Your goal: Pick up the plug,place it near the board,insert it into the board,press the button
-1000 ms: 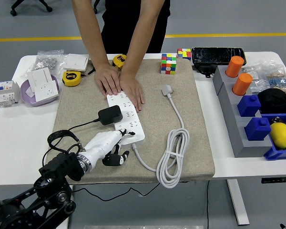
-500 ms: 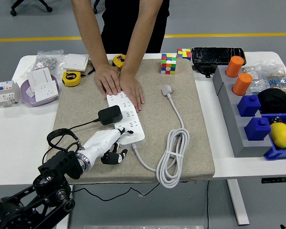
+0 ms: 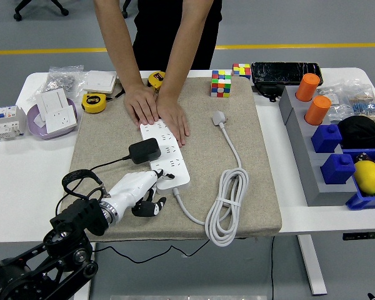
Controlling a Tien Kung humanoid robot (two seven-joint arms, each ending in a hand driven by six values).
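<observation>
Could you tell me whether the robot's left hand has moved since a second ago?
Yes, slightly: the left hand has drawn back toward the near edge, fingertips still at the power strip's near end.

Left robot hand (image 3: 139,190) at board (image 3: 166,153)

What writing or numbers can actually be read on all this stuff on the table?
Nothing reads clearly from this head view.
Yellow tape measure: a dark round label with print, too blurred to read.
Second tape measure: the same, unreadable.
White power strip: only socket holes show, no legible text.
Circuit breaker: small markings, too small to read.
Packets at the far right: print too blurred.
</observation>
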